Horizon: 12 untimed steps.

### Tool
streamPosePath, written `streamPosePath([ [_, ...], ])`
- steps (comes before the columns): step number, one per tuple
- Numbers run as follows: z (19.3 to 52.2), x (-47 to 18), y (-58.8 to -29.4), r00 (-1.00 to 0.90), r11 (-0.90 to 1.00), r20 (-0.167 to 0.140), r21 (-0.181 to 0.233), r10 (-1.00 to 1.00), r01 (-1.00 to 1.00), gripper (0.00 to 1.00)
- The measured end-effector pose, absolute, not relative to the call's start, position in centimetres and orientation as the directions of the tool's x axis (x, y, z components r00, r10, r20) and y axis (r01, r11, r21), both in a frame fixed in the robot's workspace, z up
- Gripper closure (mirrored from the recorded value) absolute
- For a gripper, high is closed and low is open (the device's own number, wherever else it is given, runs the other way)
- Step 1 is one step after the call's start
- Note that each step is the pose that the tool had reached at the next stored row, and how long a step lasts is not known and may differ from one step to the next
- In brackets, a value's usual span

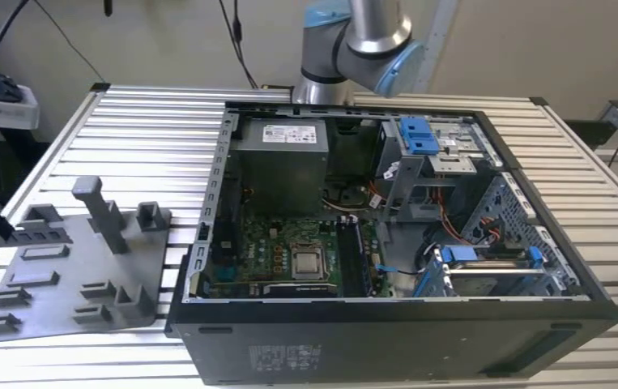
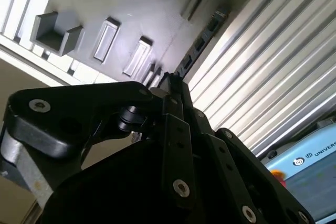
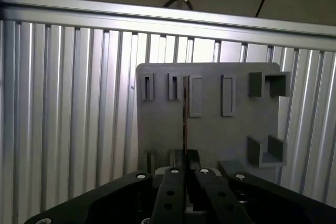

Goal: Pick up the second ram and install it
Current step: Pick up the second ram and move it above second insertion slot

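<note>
A grey plastic tray (image 1: 141,259) with upright posts and slots lies flat on the slatted metal table (image 1: 147,121), to the exterior view's left of an open computer case (image 1: 395,348). Inside the case sit a grey power supply (image 1: 282,166), a green circuit board (image 1: 249,253) and blue drive latches (image 1: 419,134).

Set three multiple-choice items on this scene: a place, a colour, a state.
1. The grey plastic tray with upright posts lies: A) on the slatted metal table beside the open black computer case; B) inside that case; C) on the floor.
2. The plastic drive-bay clips are: A) red; B) blue; C) yellow.
3. The end effector is: A) open, empty; B) gripping a cable; C) shut on the thin dark memory board.
A: tray sits on slats; B: exterior view shows blue; C: both wrist views show it clamped.
</note>
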<state>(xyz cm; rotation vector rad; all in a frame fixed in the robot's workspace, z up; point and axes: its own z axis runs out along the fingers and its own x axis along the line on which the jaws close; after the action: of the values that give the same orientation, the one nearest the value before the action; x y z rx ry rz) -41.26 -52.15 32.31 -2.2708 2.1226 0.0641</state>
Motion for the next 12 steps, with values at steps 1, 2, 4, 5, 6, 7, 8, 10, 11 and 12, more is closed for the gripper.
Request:
streamPosePath([
  [1,32.7,-41.3,-52.2,0.067,-0.067,-0.052,0.004,-0.996,-0.998,0.86],
  [2,33.1,-41.3,-52.2,0.067,-0.067,-0.052,0.005,-0.996,-0.998,0.86],
  [4,34.0,-41.3,-52.2,0.067,-0.067,-0.052,0.004,-0.996,-0.998,0.86],
  [5,34.5,-41.3,-52.2,0.067,-0.067,-0.052,0.004,-0.996,-0.998,0.86],
  [6,34.9,-41.3,-52.2,0.067,-0.067,-0.052,0.004,-0.996,-0.998,0.86],
  [7,35.4,-41.3,-52.2,0.067,-0.067,-0.052,0.004,-0.996,-0.998,0.86],
  [8,35.8,-41.3,-52.2,0.067,-0.067,-0.052,0.004,-0.996,-0.998,0.86],
  [10,36.7,-41.3,-52.2,0.067,-0.067,-0.052,0.004,-0.996,-0.998,0.86],
  [11,37.2,-41.3,-52.2,0.067,-0.067,-0.052,0.005,-0.996,-0.998,0.86],
  [12,37.6,-41.3,-52.2,0.067,-0.067,-0.052,0.004,-0.996,-0.998,0.86],
])
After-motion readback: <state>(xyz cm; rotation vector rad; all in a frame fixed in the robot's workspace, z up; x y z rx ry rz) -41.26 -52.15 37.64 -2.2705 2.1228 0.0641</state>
